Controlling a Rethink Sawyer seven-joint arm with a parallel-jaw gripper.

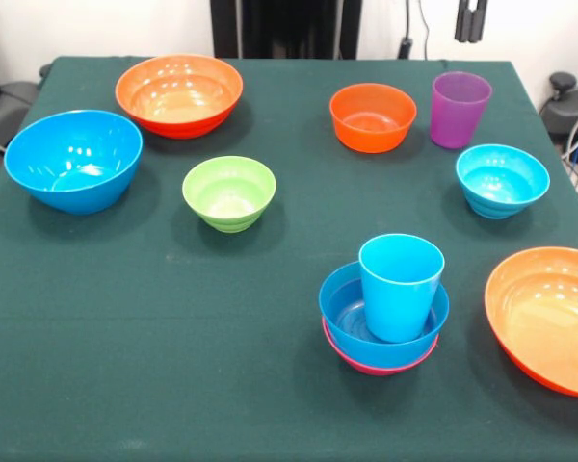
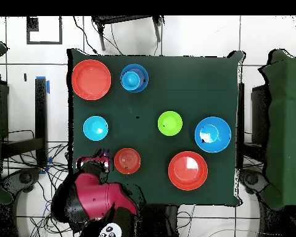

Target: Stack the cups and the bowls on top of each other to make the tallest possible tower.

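On the green table, going left to right in the front view: a large blue bowl sits at the left edge, a wide orange bowl behind it, and a small green bowl nearer the middle. Right of centre stands the tower: a pink bowl at the base, a blue bowl nested in it, and the light blue cup upright inside that. Behind it are a small orange bowl and the purple cup, then a cyan bowl, with a big orange bowl at the right edge.

The gripper shows only as dark tips at the top edge, drawn back above the purple cup; I cannot tell whether it is wide or narrow.

The tower looks barely begun, three pieces high. The next move likely calls for descending on a loose piece, perhaps the purple cup directly below, grasping its rim and carrying it to the tower.
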